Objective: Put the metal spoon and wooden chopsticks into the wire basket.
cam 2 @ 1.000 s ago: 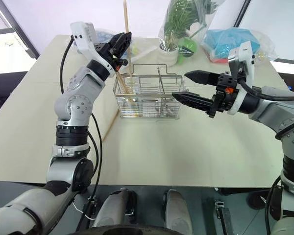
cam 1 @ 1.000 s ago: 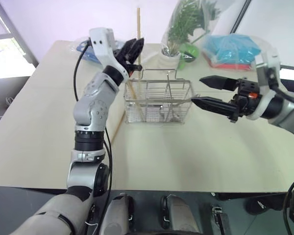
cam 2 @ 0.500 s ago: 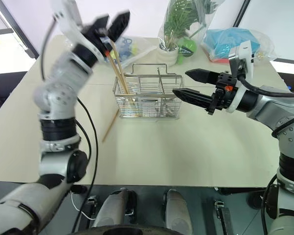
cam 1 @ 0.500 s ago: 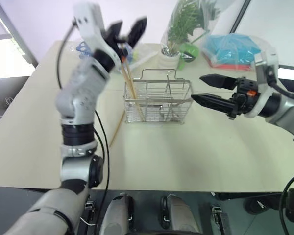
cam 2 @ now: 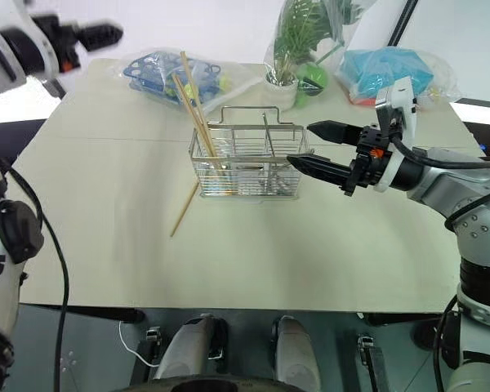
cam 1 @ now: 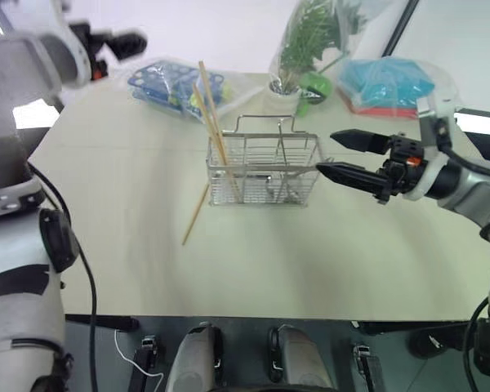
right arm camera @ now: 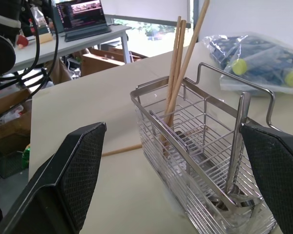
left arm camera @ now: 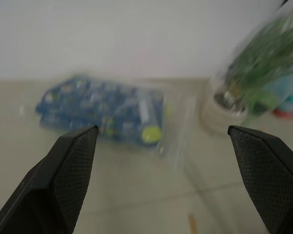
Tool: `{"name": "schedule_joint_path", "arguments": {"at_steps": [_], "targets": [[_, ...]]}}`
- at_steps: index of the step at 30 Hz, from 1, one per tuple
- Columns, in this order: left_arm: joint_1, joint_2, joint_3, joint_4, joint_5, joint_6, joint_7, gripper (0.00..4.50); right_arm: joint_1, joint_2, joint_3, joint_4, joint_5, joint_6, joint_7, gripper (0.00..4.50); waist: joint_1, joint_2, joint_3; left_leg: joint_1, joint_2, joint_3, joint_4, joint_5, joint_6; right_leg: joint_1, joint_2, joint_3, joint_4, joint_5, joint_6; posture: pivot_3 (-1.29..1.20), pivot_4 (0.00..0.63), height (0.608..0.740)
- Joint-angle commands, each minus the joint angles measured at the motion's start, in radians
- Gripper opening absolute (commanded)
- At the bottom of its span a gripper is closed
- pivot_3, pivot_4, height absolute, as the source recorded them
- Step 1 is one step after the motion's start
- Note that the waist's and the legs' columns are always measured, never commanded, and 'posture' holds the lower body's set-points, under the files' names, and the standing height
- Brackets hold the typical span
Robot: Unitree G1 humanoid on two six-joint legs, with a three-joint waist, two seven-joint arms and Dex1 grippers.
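While one wooden chopstick (cam 1: pixel 196 214) lies flat on the table (cam 1: pixel 310 261), slanting out from the near left corner of the wire basket (cam 1: pixel 264 171), the other wooden chopsticks (cam 1: pixel 212 122) stand inside the basket at its left end, leaning back and to the left with their tips well above the rim. The metal spoon (right arm camera: pixel 233 151) stands in the basket too, nearer the right end, handle up and bowl down among the wires.

Just to the right of the basket, the right gripper (cam 1: pixel 341 155) is held about level, its two black fingers spread wide and pointing at the basket's right end; one tip is close to the rim, and nothing is between them.

Farther back and off to the left, the left gripper (cam 1: pixel 118 45) is raised high above the table's far left corner, fingers spread and empty.

Beyond the basket, along the far edge, sit a blue plastic-wrapped rack (cam 1: pixel 171 84), a potted plant in clear wrap (cam 1: pixel 306 49) and a blue packet (cam 1: pixel 388 82).
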Motion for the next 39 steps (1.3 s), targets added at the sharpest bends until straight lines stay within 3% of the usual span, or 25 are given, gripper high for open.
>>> {"name": "schedule_joint_path", "arguments": {"at_steps": [1, 8, 17, 25, 39], "targets": [[0.019, -0.038, 0.008, -0.076, -0.005, 0.128, 0.015, 4.45, -0.010, 0.009, -0.009, -0.006, -0.004, -0.021, 0.004, 4.50, 0.001, 0.000, 0.000, -0.001, 0.000, 0.000, 0.000, 0.001, -0.001, -0.001, 0.000, 0.000, 0.000, 0.000, 0.000, 0.00, 0.150, 0.720], [0.163, -0.193, -0.006, -0.235, 0.027, 0.296, 0.129, 4.45, -0.007, 0.027, -0.010, -0.019, -0.011, -0.016, -0.011, 4.50, -0.003, 0.000, 0.000, -0.001, 0.000, 0.000, 0.000, 0.001, -0.001, -0.001, 0.000, 0.000, 0.001, 0.000, 0.000, 0.00, 0.150, 0.720], [0.190, -0.199, -0.027, -0.248, 0.063, 0.296, 0.166, 4.45, 0.032, 0.026, -0.039, -0.047, 0.005, -0.011, -0.042, 4.50, 0.002, 0.000, 0.000, -0.001, 0.000, 0.000, 0.000, 0.001, -0.001, -0.002, -0.001, 0.001, 0.002, 0.000, 0.000, 0.00, 0.150, 0.720], [0.191, -0.253, -0.120, -0.222, 0.023, 0.296, 0.132, 4.45, 0.049, 0.030, -0.041, -0.063, 0.010, -0.019, -0.048, 4.50, 0.000, 0.000, 0.000, -0.001, -0.001, 0.001, 0.000, 0.001, -0.001, -0.002, -0.003, 0.000, 0.002, 0.000, 0.000, 0.00, 0.150, 0.720], [0.201, -0.300, -0.241, -0.104, 0.149, 0.238, 0.081, 4.45, 0.071, 0.017, -0.041, -0.084, 0.001, -0.025, -0.032, 4.50, 0.001, 0.000, 0.000, -0.001, -0.001, 0.001, 0.000, -0.001, 0.003, -0.002, -0.003, 0.000, 0.001, 0.000, 0.000, 0.00, 0.150, 0.720]]}}
